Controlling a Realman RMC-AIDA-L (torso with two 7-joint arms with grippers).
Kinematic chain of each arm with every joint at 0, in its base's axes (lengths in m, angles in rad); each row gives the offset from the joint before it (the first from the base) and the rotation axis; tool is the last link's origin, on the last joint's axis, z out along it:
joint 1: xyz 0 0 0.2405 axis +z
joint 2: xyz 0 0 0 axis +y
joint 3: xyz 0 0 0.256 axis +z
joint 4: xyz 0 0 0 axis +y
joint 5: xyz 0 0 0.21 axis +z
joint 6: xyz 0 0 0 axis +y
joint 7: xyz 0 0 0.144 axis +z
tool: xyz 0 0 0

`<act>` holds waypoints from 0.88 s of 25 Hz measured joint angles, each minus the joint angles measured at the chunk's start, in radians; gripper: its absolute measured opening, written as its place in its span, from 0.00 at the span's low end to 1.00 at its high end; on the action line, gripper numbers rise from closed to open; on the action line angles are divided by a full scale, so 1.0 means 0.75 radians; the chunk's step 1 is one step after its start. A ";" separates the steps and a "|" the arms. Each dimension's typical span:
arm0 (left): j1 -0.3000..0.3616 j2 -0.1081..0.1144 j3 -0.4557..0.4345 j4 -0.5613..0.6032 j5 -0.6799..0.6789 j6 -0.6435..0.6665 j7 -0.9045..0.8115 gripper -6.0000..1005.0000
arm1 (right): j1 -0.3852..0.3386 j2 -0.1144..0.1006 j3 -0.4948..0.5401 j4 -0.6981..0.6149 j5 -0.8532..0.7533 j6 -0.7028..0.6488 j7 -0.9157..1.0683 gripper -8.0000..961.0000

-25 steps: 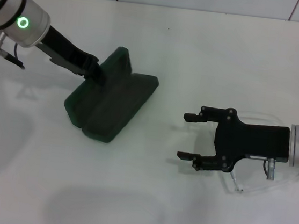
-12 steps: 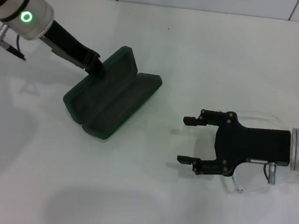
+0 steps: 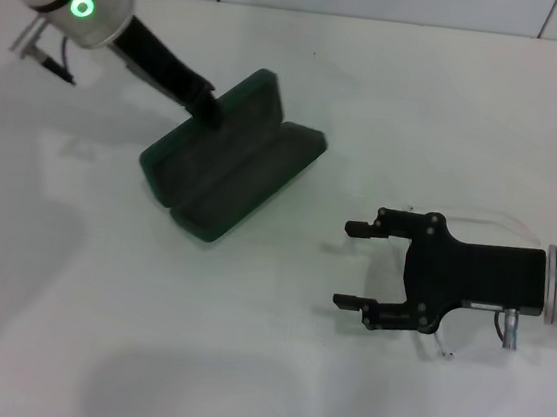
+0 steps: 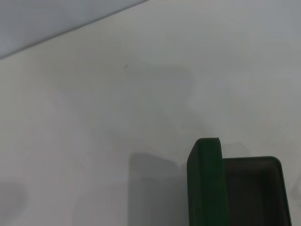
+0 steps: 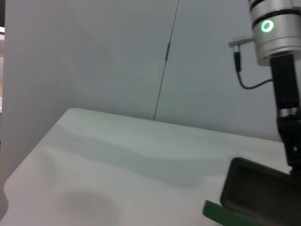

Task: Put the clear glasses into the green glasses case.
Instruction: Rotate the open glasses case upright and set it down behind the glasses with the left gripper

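White tabletop (image 3: 270, 369): your left gripper (image 3: 207, 110) pinches the open dark green hard-shell glasses case (image 3: 231, 168); right gripper (image 3: 358, 265) gapes over fragile, slippery clear plastic-framed glasses (image 3: 488, 220)—grasp the bridge.

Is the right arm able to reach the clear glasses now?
Probably yes: the open right end effector hovers over the glasses, and nothing blocks them, though it sits slightly past them.

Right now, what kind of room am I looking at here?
Probably a robot test bench, not a home: a plain white table against bare pale wall panels, holding only an open green glasses case and clear glasses under the right tool.
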 joint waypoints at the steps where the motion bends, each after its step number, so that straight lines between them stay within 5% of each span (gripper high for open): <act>1: -0.012 -0.001 0.000 0.015 0.000 -0.006 0.015 0.20 | -0.003 0.001 0.000 0.000 0.000 -0.004 -0.004 0.78; 22: -0.247 -0.006 -0.002 0.476 0.274 -0.349 0.364 0.20 | -0.036 0.003 0.004 0.062 0.003 -0.038 -0.038 0.78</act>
